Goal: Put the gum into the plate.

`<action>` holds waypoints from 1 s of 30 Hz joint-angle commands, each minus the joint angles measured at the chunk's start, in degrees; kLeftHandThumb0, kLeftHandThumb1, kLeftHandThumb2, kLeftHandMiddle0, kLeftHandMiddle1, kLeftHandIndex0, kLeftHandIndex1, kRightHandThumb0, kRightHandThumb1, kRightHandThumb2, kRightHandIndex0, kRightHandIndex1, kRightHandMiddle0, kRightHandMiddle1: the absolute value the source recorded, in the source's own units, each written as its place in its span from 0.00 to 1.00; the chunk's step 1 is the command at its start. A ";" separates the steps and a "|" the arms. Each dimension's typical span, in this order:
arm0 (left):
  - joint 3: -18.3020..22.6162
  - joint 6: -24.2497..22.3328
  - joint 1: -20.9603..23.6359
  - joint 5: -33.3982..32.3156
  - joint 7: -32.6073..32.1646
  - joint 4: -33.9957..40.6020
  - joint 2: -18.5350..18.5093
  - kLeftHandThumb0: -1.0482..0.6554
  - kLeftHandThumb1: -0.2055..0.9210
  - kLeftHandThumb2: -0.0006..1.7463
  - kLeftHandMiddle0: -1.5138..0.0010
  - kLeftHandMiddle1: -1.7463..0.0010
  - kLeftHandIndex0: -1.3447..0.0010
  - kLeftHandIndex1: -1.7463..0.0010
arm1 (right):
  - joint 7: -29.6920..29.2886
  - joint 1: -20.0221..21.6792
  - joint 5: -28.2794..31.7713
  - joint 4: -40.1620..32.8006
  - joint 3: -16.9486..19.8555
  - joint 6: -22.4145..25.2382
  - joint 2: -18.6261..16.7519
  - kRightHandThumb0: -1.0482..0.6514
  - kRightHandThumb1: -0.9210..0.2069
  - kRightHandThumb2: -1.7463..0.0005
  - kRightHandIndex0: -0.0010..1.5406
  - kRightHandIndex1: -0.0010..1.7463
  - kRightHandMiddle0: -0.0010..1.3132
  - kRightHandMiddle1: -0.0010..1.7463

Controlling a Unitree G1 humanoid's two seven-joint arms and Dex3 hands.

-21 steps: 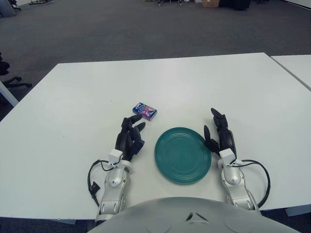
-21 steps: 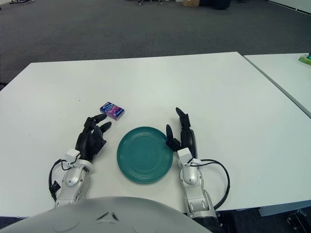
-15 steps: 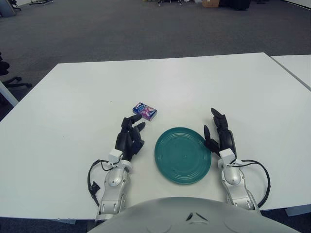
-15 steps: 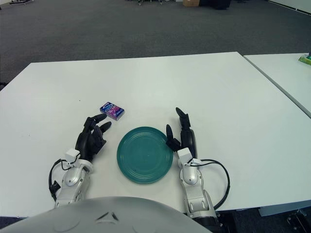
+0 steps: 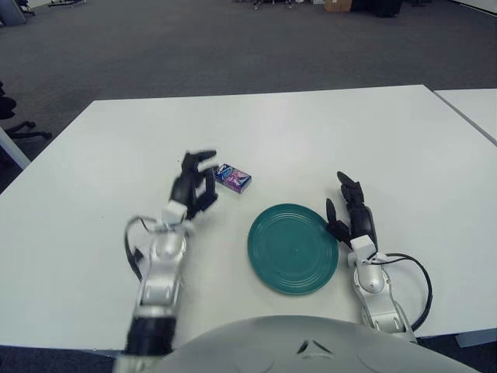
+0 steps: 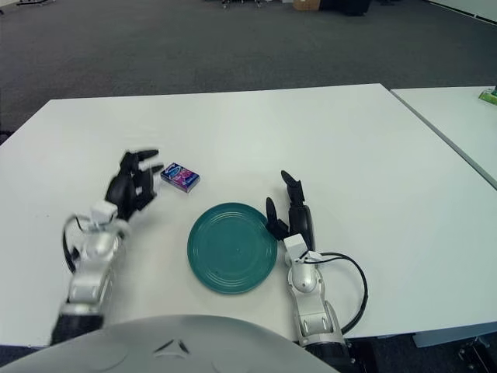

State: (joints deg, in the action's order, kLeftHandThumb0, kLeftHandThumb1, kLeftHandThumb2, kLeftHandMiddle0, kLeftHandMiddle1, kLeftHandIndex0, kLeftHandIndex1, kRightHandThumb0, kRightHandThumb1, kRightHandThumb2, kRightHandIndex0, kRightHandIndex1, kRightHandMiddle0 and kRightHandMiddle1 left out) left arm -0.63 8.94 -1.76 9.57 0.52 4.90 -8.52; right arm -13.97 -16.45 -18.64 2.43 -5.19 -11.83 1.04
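Note:
The gum (image 5: 231,178) is a small blue and purple box lying on the white table (image 5: 311,132), up and left of the teal plate (image 5: 293,248). My left hand (image 5: 194,184) is raised off the table just left of the gum, fingers spread and holding nothing, not touching the box. My right hand (image 5: 351,211) rests on the table at the plate's right rim, fingers relaxed and empty. The plate is empty.
A second white table (image 5: 474,105) stands to the right with a gap between. A small green object (image 6: 488,95) lies on it. Grey carpet floor lies beyond the far table edge. An office chair base (image 5: 15,128) shows at far left.
My left hand has lifted off the table and moved forward and left, from beside the plate to just left of the gum. The gum, plate and right hand have not moved.

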 commanded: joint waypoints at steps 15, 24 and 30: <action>-8.47 20.88 19.46 22.84 2.40 -20.85 -20.44 0.08 1.00 0.24 0.86 0.65 0.93 0.33 | 0.36 -1.14 0.82 6.38 -0.09 1.64 0.16 0.16 0.00 0.55 0.17 0.01 0.00 0.31; -13.71 26.05 25.87 23.64 5.98 -28.78 -21.68 0.10 1.00 0.14 0.89 0.63 0.92 0.32 | -0.23 -1.38 -0.62 7.13 -0.69 1.79 0.65 0.13 0.00 0.53 0.19 0.02 0.00 0.32; -17.79 31.74 31.69 23.66 8.09 -41.24 -20.80 0.10 1.00 0.10 0.89 0.63 0.91 0.31 | -0.66 -2.22 -1.43 6.71 -1.09 2.67 0.74 0.11 0.00 0.53 0.20 0.02 0.00 0.33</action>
State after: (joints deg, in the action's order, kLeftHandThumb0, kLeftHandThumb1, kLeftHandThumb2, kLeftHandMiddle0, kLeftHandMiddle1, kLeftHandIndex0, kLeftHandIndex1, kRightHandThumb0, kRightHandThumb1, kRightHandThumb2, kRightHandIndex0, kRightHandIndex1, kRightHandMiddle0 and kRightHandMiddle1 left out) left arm -16.25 38.64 26.67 32.55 7.23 -29.14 -29.24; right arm -14.77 -14.89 -19.42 4.34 -5.70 -12.92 1.74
